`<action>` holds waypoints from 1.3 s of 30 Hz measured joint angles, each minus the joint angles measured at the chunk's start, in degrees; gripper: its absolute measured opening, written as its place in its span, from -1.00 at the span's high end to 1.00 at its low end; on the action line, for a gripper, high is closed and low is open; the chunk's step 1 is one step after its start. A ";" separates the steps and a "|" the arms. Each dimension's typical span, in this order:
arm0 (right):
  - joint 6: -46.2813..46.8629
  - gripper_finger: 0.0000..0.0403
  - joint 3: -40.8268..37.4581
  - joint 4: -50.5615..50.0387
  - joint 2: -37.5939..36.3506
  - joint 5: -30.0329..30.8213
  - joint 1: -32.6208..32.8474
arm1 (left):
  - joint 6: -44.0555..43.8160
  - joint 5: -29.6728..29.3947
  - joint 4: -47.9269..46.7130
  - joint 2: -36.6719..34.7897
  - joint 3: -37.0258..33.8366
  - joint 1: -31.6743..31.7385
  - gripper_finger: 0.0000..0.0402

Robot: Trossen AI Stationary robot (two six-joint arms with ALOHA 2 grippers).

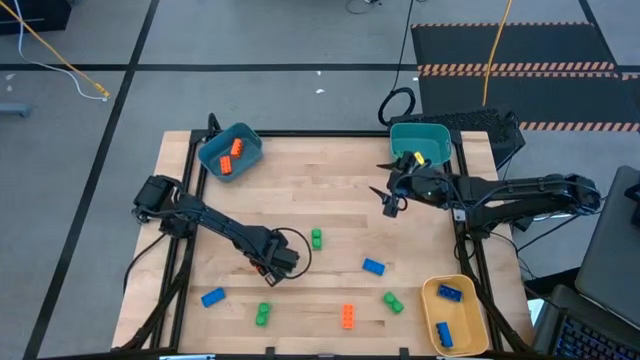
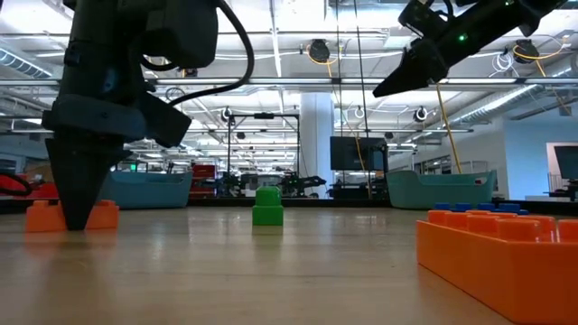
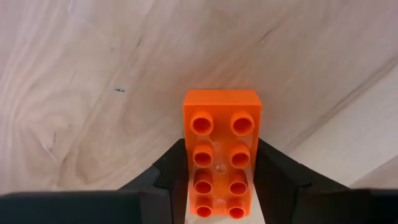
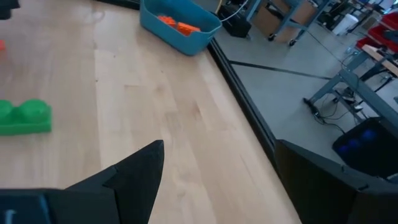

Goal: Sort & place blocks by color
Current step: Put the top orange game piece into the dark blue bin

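my left gripper (image 3: 221, 171) was down on the wooden table (image 1: 330, 200), a bit toward the near edge, left of centre. its fingers (image 3: 165, 171) sat on either side of an orange block (image 3: 221, 134) lying studs-up on the wood, right against its long sides as far as the wrist view showed, though i couldn't swear they were squeezing it yet. in the low view the same gripper (image 2: 79, 212) stood point-down with that orange block (image 2: 41, 215) poking out on both sides of it.

my right gripper (image 1: 392, 205) hung up in the air over the far right part of the table, near the teal bin (image 1: 420, 140) at that corner, fingers spread wide with nothing between them. there was something yellow-green inside that bin, too small to call.

the other teal bin (image 1: 230, 150) at the far left corner had orange blocks (image 1: 232, 155) in it. the yellow bin (image 1: 455, 315) at the near right corner held two blue blocks (image 1: 450, 292).

loose on the table: a green block (image 1: 316, 238) near the middle, a blue block (image 1: 373, 266) to its right, another blue one (image 1: 212, 297) near the left front, a green one (image 1: 263, 314) beside that, an orange one (image 1: 348, 316) along the front edge, and a green one (image 1: 393, 302) just left of the yellow bin.
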 joint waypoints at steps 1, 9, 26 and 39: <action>0.09 -0.48 0.00 -0.08 -0.03 0.00 0.26 | 0.45 -0.01 0.00 0.00 -0.01 0.01 0.32; 1.84 -0.48 0.00 -1.33 -0.07 0.02 1.35 | 6.79 -5.26 -2.78 -1.31 -0.36 3.61 0.32; -2.78 -0.48 0.00 -1.29 -0.05 0.35 0.15 | 25.74 -26.34 -13.26 -22.15 0.01 32.59 0.32; -12.10 -0.48 0.00 9.09 -0.05 0.17 -7.20 | 40.71 -25.38 -5.69 -24.10 0.00 56.43 0.18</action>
